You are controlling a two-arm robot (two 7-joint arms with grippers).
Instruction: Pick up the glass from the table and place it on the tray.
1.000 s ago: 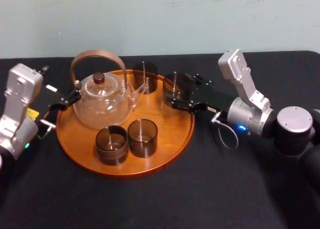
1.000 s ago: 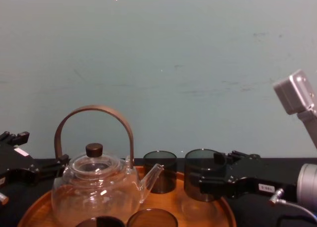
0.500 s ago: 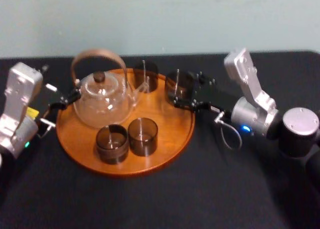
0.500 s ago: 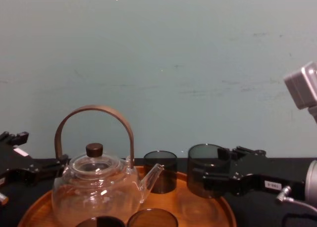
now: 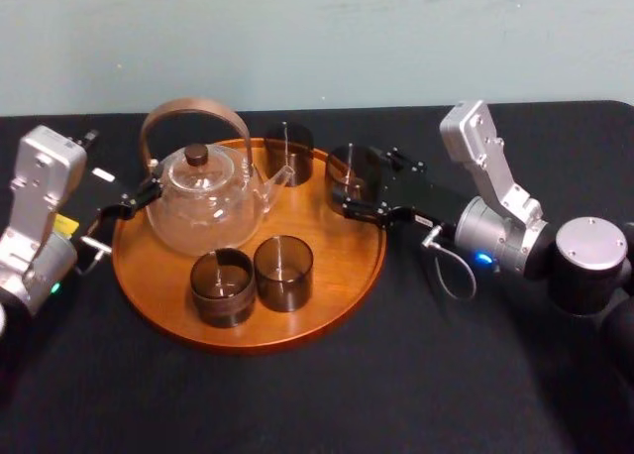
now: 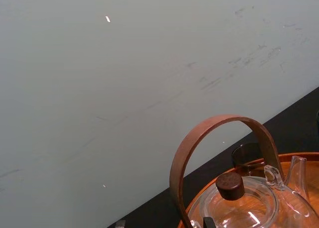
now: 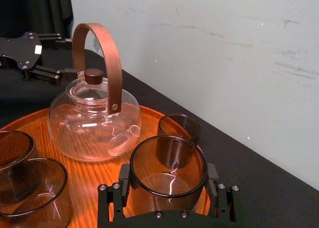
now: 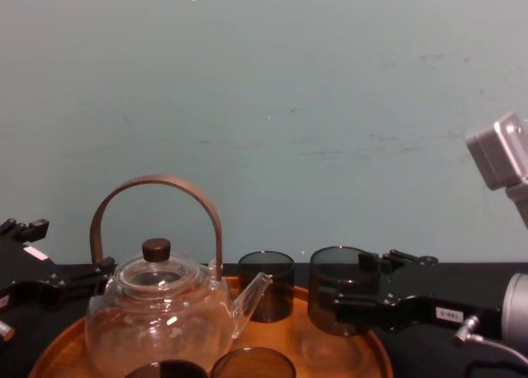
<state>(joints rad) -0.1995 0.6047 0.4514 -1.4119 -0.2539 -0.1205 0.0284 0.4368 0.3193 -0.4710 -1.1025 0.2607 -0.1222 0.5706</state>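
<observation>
The glass is a smoky tumbler, and my right gripper is shut on it. In the right wrist view the fingers clamp the glass from both sides. It hangs just above the back right part of the round wooden tray. From the chest view the glass hovers over the tray with the right gripper around it. My left gripper stands open at the tray's left rim, beside the teapot.
A glass teapot with a wooden handle stands on the tray's left half. One dark glass sits at the back and two more at the front. The black table surrounds the tray.
The right gripper and the glass rose slightly and drifted right, then settled back a little. The left arm has not moved.
</observation>
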